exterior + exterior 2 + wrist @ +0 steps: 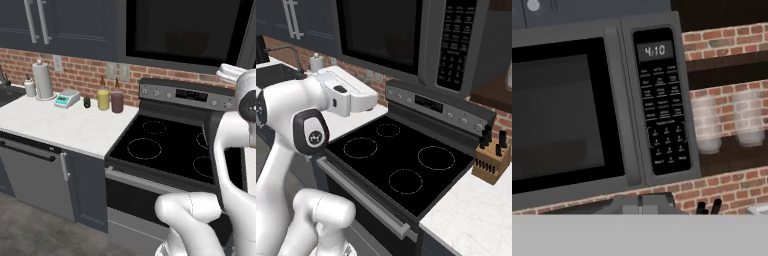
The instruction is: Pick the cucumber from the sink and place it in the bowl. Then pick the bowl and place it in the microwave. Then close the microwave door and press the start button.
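The microwave (624, 107) hangs above the stove, and its door (559, 115) is closed with the dark window facing me. To the door's right is the keypad panel (662, 100), whose clock reads 4:10. The door (185, 30) and the microwave (456, 45) also show in the base views. Behind the glass a faint reddish round shape, the bowl (189, 42), shows dimly. The cucumber is hidden. The black sink (276, 72) lies far left. My white hand (353, 97) hovers over the stove's left side, short of the microwave, with the gripper shut and nothing seen in it.
A black stove top (165, 145) lies below the microwave. On the white counter (60, 125) stand a paper towel roll (42, 80) and bottles (103, 97). A knife block (488, 160) stands right of the stove. Glass jars (707, 125) sit on a shelf right of the microwave.
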